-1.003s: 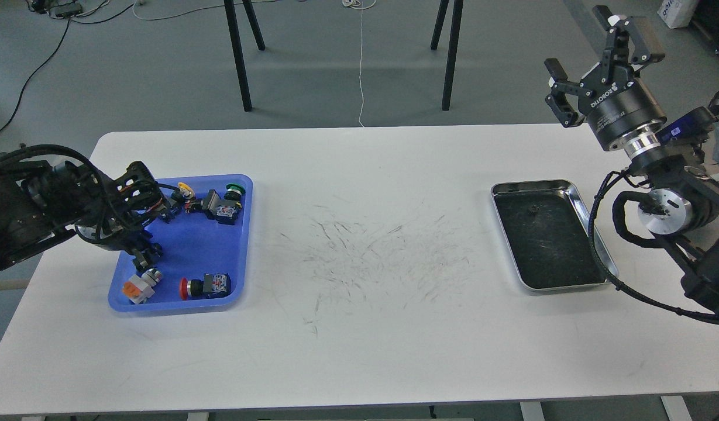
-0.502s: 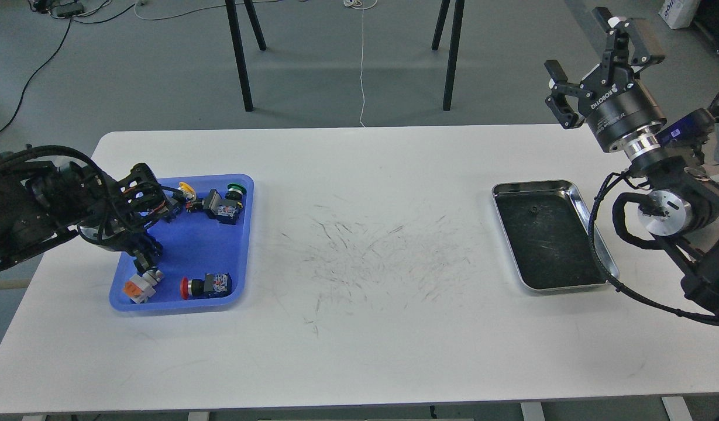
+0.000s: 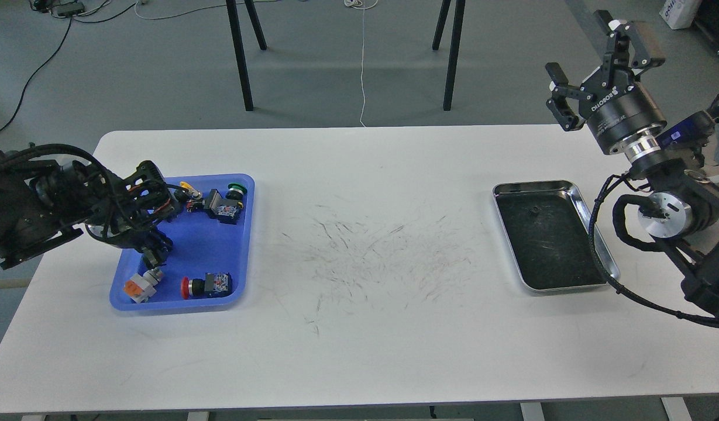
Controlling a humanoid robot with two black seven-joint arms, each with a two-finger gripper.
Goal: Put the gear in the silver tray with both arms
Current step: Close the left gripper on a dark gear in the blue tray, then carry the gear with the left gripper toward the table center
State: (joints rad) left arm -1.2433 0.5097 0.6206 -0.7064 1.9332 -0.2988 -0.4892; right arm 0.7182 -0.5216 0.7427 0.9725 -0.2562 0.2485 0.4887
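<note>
A big white table has lots of thin dark scratches in the middle. A blue bin sits on its left part, right under the left pincer. In the bin, just below the pincer, lies a small orange and white part. Beside that is a red button. Up past the pincer are a green button and a yellow button. Behind the table stand black legs on a grey floor.
</note>
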